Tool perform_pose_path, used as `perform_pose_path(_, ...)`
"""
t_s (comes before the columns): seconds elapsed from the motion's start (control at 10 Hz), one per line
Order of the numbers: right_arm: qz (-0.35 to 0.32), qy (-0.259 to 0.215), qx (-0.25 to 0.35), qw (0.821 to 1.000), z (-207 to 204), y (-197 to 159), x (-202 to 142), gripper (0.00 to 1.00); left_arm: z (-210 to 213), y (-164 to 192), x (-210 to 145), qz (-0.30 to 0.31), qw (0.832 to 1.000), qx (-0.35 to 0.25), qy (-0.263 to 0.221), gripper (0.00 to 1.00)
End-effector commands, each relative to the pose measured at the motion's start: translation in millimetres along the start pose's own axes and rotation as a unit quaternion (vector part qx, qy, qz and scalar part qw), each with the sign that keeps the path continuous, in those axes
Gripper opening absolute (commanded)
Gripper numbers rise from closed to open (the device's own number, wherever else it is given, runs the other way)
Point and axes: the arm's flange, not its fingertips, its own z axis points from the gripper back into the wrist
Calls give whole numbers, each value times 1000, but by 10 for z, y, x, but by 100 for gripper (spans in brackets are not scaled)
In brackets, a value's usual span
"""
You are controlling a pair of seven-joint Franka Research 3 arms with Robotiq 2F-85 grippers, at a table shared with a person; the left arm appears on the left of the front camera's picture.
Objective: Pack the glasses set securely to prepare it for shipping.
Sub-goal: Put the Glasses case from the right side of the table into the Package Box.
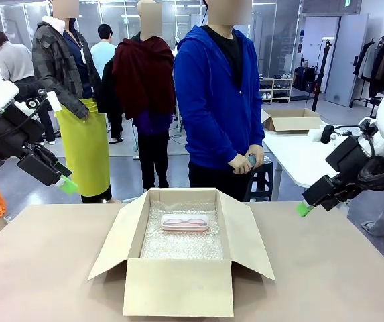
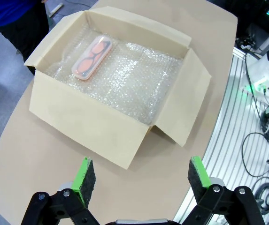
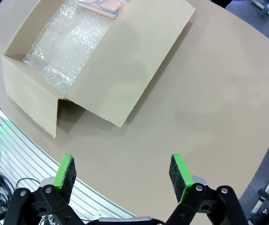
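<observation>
A pale pink translucent glasses case with a frame visible inside lies on bubble wrap at the far end of an open brown cardboard box. The left wrist view has the case in the box from above; the right wrist view catches its corner at the top edge. My left gripper hangs open in the air left of the box, its green pads wide apart. My right gripper hovers open to the right of the box, pads spread, nothing between them.
A person in a blue hoodie stands at the far side of the table behind the box, hands clasped. The box's four flaps stand open. Bare tabletop lies on both sides of the box. Another table with a box stands behind.
</observation>
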Motion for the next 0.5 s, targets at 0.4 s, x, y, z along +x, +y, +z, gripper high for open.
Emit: perform_pose_path(0.4,10,-5,-2,1000,5,-6,14,100,31,19,-2,-8,1000,-9,-8,100)
